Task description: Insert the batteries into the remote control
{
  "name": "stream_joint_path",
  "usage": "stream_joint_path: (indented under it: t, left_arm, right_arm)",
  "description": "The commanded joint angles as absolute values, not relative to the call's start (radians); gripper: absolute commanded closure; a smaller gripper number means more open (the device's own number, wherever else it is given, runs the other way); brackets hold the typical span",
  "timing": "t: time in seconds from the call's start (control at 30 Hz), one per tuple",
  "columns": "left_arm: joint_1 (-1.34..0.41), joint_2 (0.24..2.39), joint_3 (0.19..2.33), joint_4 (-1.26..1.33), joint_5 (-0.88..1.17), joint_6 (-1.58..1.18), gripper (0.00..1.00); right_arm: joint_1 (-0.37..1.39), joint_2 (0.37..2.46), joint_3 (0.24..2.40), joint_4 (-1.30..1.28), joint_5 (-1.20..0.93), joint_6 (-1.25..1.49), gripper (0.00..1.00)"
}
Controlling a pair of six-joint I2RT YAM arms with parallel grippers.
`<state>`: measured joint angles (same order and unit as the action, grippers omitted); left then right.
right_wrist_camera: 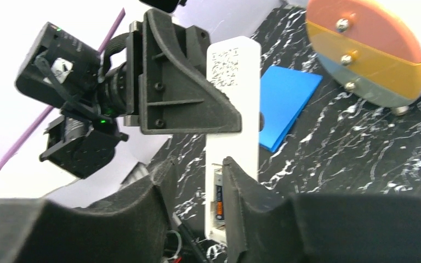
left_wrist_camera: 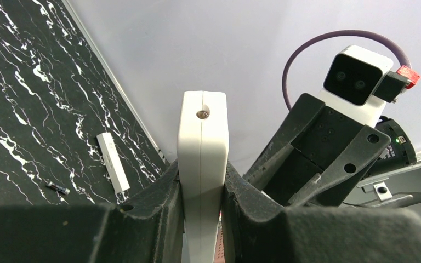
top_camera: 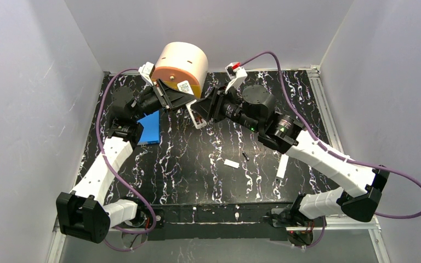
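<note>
Remote control point(left_wrist_camera: 202, 137) is held up off the desk point(top_camera: 197, 175) at the far middle, just in front of a peach drum point(top_camera: 181, 64). Left gripper point(left_wrist_camera: 202, 167): jaws pinching the remote edge-on across its thin sides, pads tight on both faces, the upper end sticking out past the fingertips. Right wrist view shows the remote's plain back with the label, the left jaws clamped over the upper half and the open battery bay at the lower end. One battery point(right_wrist_camera: 218, 201) shows in that bay, orange and blue on its casing. Right gripper point(right_wrist_camera: 197, 164): jaws spread, pinching nothing, set either side of the remote's lower end; one finger point(right_wrist_camera: 241, 203) lies against the bay's edge, the other stands off with desk showing in the gap. Second battery point(top_camera: 245, 155) lies loose on the desk mid-right, just beside a small white cover piece point(top_camera: 231, 163). A longer white bar point(top_camera: 281, 167) lies further right, and a blue pad point(top_camera: 151, 127) lies under the left arm.
</note>
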<state>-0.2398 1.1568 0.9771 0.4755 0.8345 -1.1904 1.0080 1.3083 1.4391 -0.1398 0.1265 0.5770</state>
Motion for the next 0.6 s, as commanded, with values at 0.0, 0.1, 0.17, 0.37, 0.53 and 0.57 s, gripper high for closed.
stream_joint_path:
  t: [0.0, 0.1, 0.17, 0.37, 0.53, 0.57]
  left_arm:
    - [-0.243, 1.156, 1.01, 0.516, 0.847, -1.189, 1.0]
    - [-0.244, 1.163, 1.012, 0.516, 0.848, -1.187, 1.0]
    - [-0.244, 1.165, 1.012, 0.516, 0.848, -1.187, 1.0]
    - [-0.244, 1.164, 1.017, 0.517, 0.845, -1.187, 1.0]
    - [-0.244, 1.168, 1.026, 0.517, 0.843, -1.189, 1.0]
    - [-0.244, 1.169, 1.028, 0.517, 0.845, -1.188, 1.0]
  right_arm:
    - [1.01, 1.303, 1.467, -0.102, 0.051, 0.598, 0.61]
    - [1.01, 1.287, 1.448, -0.075, 0.048, 0.597, 0.67]
    - [1.01, 1.281, 1.449, -0.086, 0.068, 0.591, 0.67]
    - [1.01, 1.293, 1.457, -0.155, 0.086, 0.585, 0.54]
    - [1.01, 1.287, 1.427, -0.163, 0.061, 0.591, 0.55]
    - [1.011, 1.286, 1.421, -0.164, 0.058, 0.591, 0.55]
